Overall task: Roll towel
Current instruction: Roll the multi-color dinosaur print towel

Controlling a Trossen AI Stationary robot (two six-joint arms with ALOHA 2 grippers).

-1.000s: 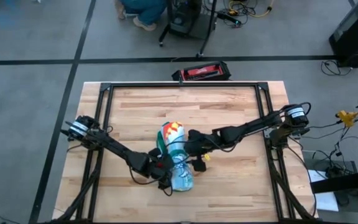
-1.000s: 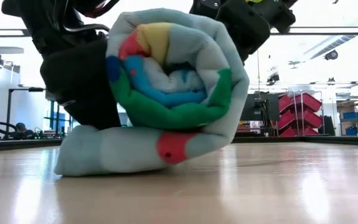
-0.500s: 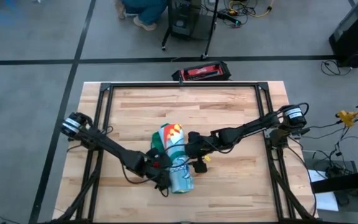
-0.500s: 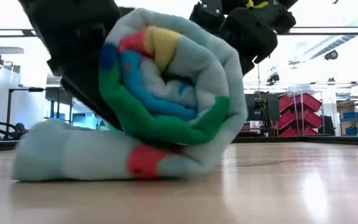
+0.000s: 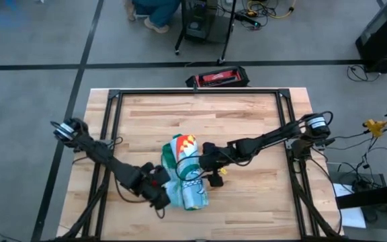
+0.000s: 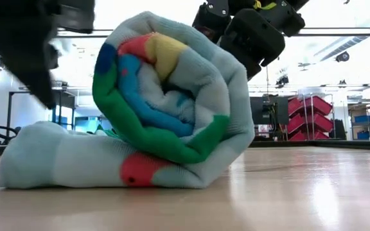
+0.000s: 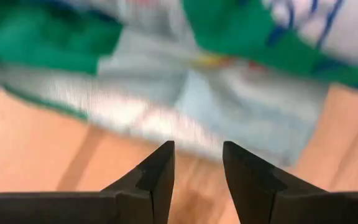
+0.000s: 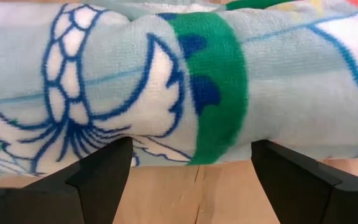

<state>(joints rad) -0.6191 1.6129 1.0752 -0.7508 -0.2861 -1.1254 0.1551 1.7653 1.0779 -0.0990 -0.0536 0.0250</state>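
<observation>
The towel (image 5: pixel 185 171) lies rolled up at the table's middle, pale blue with green, red and yellow print. In the low view its spiral end (image 6: pixel 166 109) faces the camera and a flat loose end (image 6: pixel 50 160) trails out on the wood to the roll's left. My left gripper (image 5: pixel 161 199) hovers off the roll's near-left side; its fingers (image 7: pixel 197 152) stand apart with nothing between them. My right gripper (image 5: pixel 202 168) is wide open at the roll's right side (image 8: pixel 166 81), one finger toward each side of a green band. My right gripper comes at the roll's right side slanting down from the table's right, its open fingers (image 8: pixel 104 168) spread along the roll. Whether the fingertips touch the cloth I cannot tell.
A dark metal frame (image 5: pixel 193 92) runs round the wooden table. A black-and-red box (image 5: pixel 217 78) lies just beyond its far edge. Bare wood (image 5: pixel 247 121) lies far and right of the roll. A person's legs (image 5: pixel 153 12) show on the floor beyond.
My left gripper has drawn back from the roll toward the table's near-left and has risen. The towel's loose end has stretched out farther to the left along the table, and the roll has leaned and loosened a little that way.
</observation>
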